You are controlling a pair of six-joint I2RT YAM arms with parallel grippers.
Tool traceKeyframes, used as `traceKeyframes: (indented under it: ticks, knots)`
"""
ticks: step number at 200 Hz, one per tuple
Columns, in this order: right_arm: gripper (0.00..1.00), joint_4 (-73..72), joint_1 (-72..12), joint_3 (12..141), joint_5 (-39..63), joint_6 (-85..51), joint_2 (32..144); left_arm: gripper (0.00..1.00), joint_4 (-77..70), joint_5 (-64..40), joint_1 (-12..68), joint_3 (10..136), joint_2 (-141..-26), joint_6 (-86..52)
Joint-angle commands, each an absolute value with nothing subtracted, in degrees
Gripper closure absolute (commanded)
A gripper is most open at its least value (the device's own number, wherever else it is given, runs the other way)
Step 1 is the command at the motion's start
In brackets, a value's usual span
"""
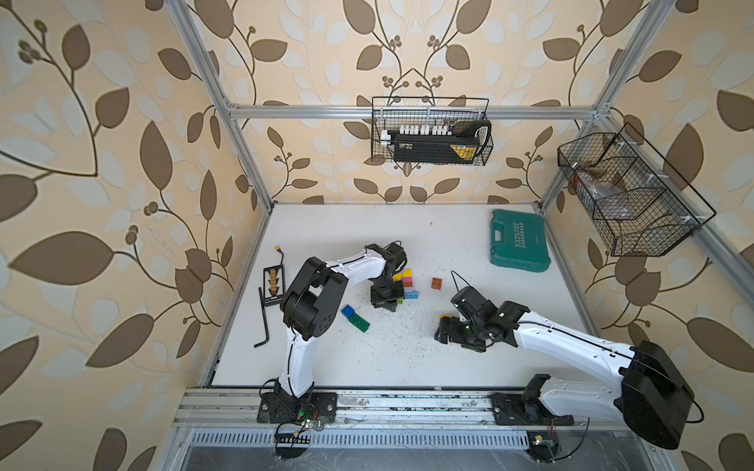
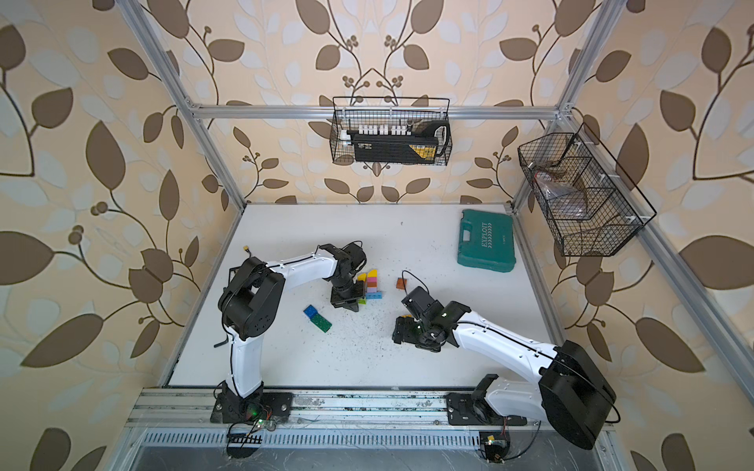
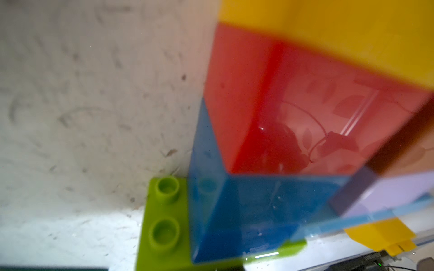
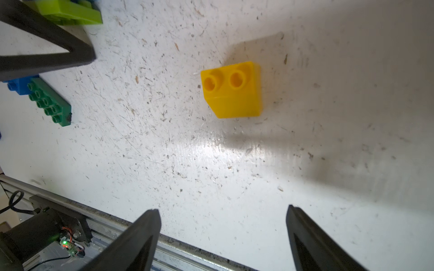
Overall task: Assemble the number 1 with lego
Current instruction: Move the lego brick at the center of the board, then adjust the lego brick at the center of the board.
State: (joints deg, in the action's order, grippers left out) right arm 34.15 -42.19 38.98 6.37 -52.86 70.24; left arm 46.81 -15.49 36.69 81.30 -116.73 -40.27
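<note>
Lego stack is standing well apart from the teal tool case, toward the left arm's side and nearer the base rail. Left wrist view is showing it close up and blurred. Yellow brick is sitting over red brick, red over blue block, blue on a lime plate, with a lilac brick alongside.

Left gripper is pointing down at the stack's side facing away from the case. Jaws are sitting fully closed; can't tell if anything is pinched.

Brown brick is lying alone between stack and case. Yellow sloped brick is lying studs up on the scratched table, rail-side of the case. Right gripper is hovering near it, jaws standing wide, gripping nothing.

Small blue brick and long green brick are lying touching, farther from the case than the stack.
</note>
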Motion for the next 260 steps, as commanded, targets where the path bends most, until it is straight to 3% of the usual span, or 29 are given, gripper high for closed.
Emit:
traceKeyframes:
  ticks: [1,61,100,146,194,201,212,215,260]
  knots:
    - [0.13,36.42,-42.19,40.44,4.39,-52.15,68.98,0.95,44.44,-17.81,36.00,83.54,-118.41,-39.07]
    - [0.13,38.16,-42.10,40.81,2.49,-52.07,66.98,0.93,40.31,-23.20,35.77,84.20,-117.94,-40.21]
    - [0.13,41.50,-41.94,43.92,-0.50,-51.42,66.28,0.84,36.67,-23.87,35.77,76.46,-106.61,-43.07]
    - [0.09,42.11,-40.66,48.51,-5.16,-53.01,67.33,0.63,33.91,-16.61,35.95,57.93,-80.85,-47.14]
    - [0.08,45.07,-37.27,65.13,-5.19,-57.11,83.59,0.43,26.21,-13.47,35.95,38.90,-64.89,-51.22]
    - [0.09,45.90,-37.32,68.28,-5.34,-57.82,86.52,0.36,24.73,-13.97,35.95,37.13,-63.50,-51.87]
    - [0.09,46.90,-37.27,72.71,-5.75,-58.68,91.06,0.06,24.50,-13.91,35.95,36.19,-61.46,-52.20]
    - [0.09,47.23,-37.29,73.90,-5.86,-58.97,92.19,0.02,24.66,-13.67,35.95,36.11,-60.77,-52.27]
    - [0.11,49.86,-37.98,87.81,-9.02,-63.48,106.98,0.01,24.89,-10.31,35.95,32.69,-52.48,-52.38]
